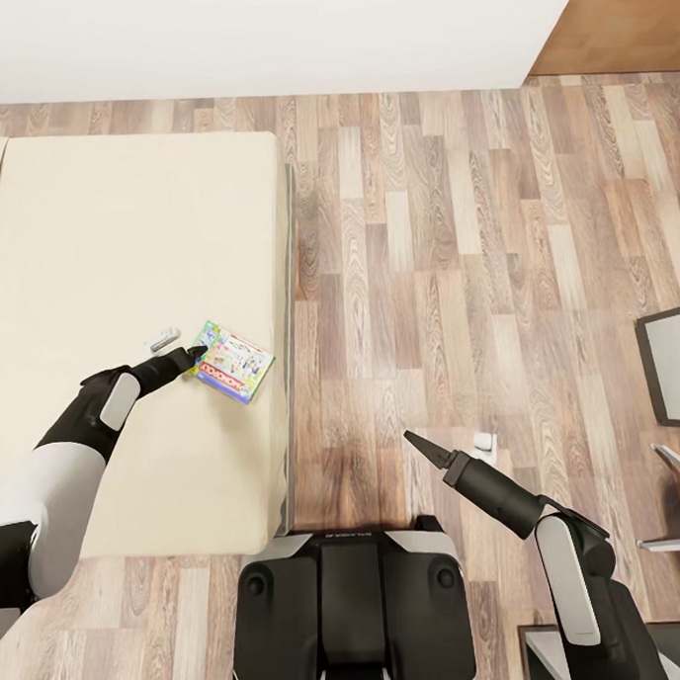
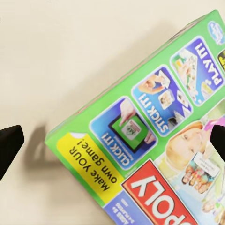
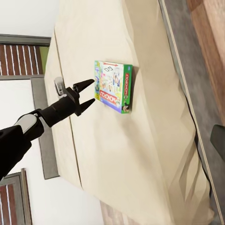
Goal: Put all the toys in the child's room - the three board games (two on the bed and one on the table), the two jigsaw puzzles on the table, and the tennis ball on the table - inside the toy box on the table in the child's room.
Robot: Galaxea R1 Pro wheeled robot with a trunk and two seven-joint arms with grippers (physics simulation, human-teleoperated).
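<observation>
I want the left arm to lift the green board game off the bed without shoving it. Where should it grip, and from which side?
Grip the thin short edge of the green board game nearest the left gripper, coming in low from the middle of the bed. The box lies flat, so only its narrow sides offer purchase, and the open fingers already point at that edge. Probably pinch top and bottom faces there.

Head view steeply down, left wrist close on board game (image 2: 154, 136), right wrist sideways, sharing it

Green-edged board game (image 1: 232, 361), red logo; cream bed (image 1: 130, 290); wood-plank floor (image 1: 456, 276).
</observation>
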